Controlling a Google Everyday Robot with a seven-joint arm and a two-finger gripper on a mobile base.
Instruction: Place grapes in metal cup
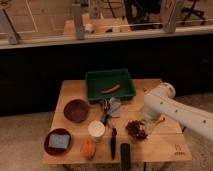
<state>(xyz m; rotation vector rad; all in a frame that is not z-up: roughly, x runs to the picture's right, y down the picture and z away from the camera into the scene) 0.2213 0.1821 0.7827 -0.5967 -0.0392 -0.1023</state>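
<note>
At the right side of the table (pixel 165 142): arm pose beside the grapes (pixel 136 129).
White arm (pixel 175 112) extending in from the right, bent downward at its left end; gripper (pixel 150 119) just far-right of the grapes, open or closed not discernible. Grapes on the tabletop; metal cup (pixel 114 107) farther left, just near the green tray (pixel 100 80).

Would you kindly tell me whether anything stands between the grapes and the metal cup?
A grey cloth-like item does. The grapes lie to the right of the metal cup and nearer the table's front edge, with the grey cloth-like item between them. The gripper hangs just right of the grapes, nothing between.
</note>
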